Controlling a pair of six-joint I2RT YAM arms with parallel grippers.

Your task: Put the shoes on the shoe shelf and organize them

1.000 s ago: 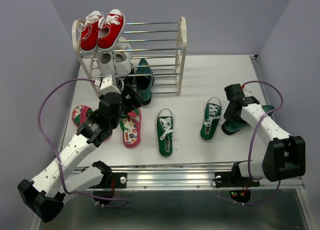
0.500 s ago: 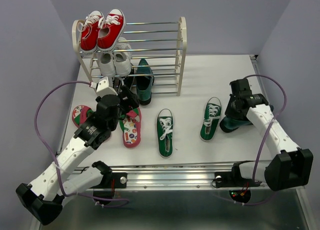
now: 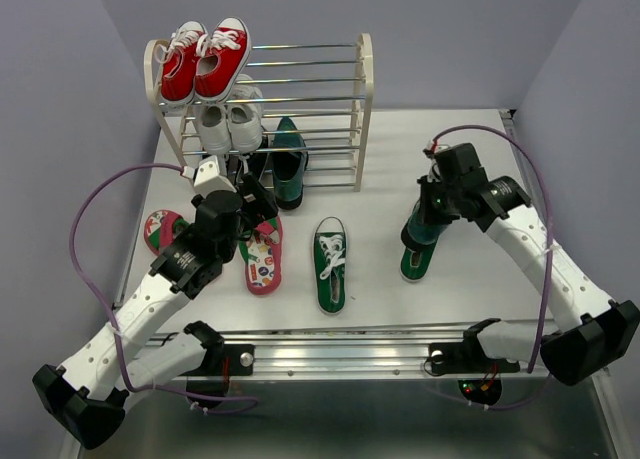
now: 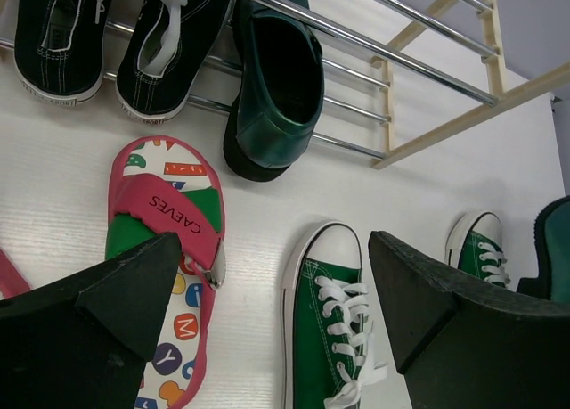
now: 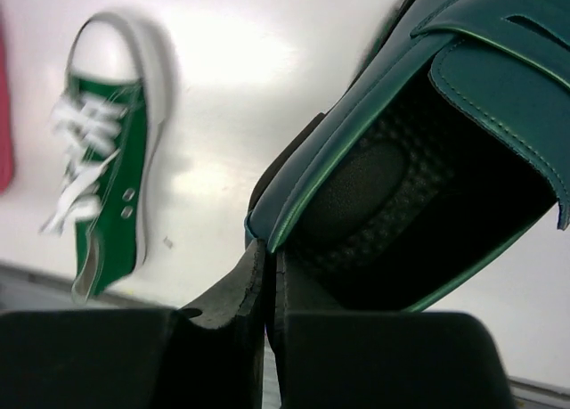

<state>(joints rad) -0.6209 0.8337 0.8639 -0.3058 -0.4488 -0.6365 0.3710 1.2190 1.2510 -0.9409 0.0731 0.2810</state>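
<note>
The shoe shelf [image 3: 364, 99] stands at the back. One dark green loafer [image 3: 290, 164] lies on its bottom rods, also in the left wrist view [image 4: 272, 88]. My right gripper [image 3: 432, 207] is shut on the heel rim of the other loafer [image 5: 427, 159] and holds it above the right green sneaker [image 3: 415, 261]. The other green sneaker [image 3: 331, 264] lies mid-table. My left gripper [image 3: 255, 201] is open and empty, hovering [image 4: 274, 280] between a flip-flop [image 4: 169, 213] and that sneaker [image 4: 334, 338]. The second flip-flop [image 3: 158, 229] lies at the left, partly hidden by the arm.
Red sneakers [image 3: 205, 59] sit on the top tier and white sneakers [image 3: 228, 124] on the middle tier. Two dark sneakers [image 4: 116, 26] with white laces sit on the bottom rods left of the loafer. Walls close in on both sides.
My right arm has lifted the loafer off the table's right side and carried it left and toward the shelf, over the right green sneaker. The left arm has barely moved.
</note>
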